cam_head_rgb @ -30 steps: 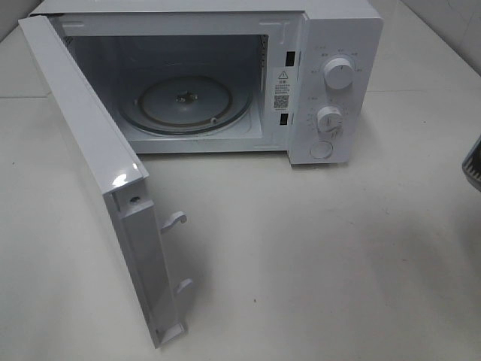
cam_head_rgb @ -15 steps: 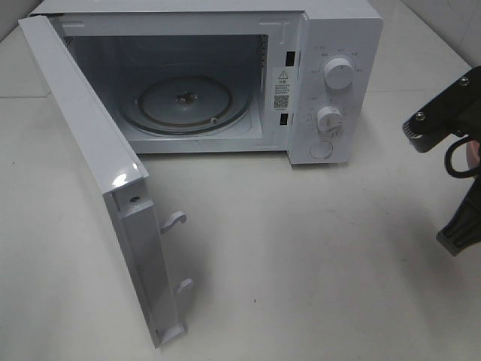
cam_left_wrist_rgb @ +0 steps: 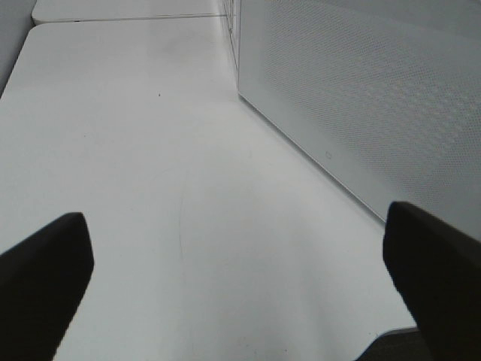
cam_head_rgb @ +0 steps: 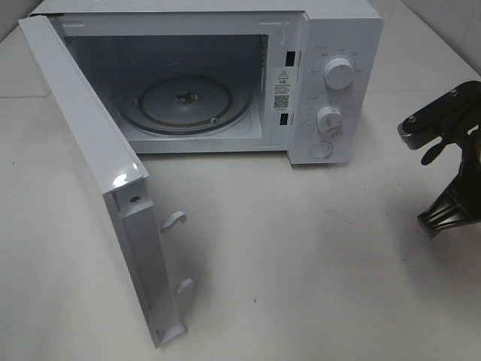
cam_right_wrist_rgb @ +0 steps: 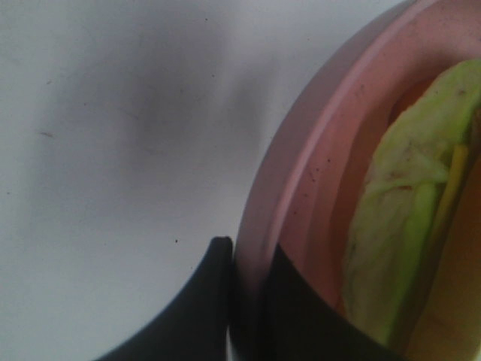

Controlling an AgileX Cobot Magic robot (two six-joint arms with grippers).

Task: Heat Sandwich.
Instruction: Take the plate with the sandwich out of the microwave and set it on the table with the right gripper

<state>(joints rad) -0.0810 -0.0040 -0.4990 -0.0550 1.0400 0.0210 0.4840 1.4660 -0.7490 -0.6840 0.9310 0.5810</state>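
We see the microwave (cam_head_rgb: 225, 75) at the 12 o'clock end of the table (cam_head_rgb: 316, 271), its door (cam_head_rgb: 98, 188) swung wide toward 8 o'clock and the glass turntable (cam_head_rgb: 188, 104) bare inside. Our right gripper (cam_right_wrist_rgb: 244, 259) enters at 3 o'clock, its fingers (cam_right_wrist_rgb: 218, 259) pressed together on the rim of the pink plate (cam_right_wrist_rgb: 301, 150). The sandwich (cam_right_wrist_rgb: 406, 226) lies on that plate, which the wrist view shows close up; in the high view plate and sandwich are out of frame past the right edge. Our left gripper (cam_left_wrist_rgb: 237, 286) hovers over bare table beside the door's outer face, fingers (cam_left_wrist_rgb: 45, 263) spread wide and holding nothing.

We judge the carry to the cavity is under way. The risks from here: a thin pinch on one edge lets the plate tilt under its own weight, so the sandwich could slide off; the plate's far edge could clip the control panel (cam_head_rgb: 334, 90) or the cavity frame on the way in; a steep set-down could land it off the turntable
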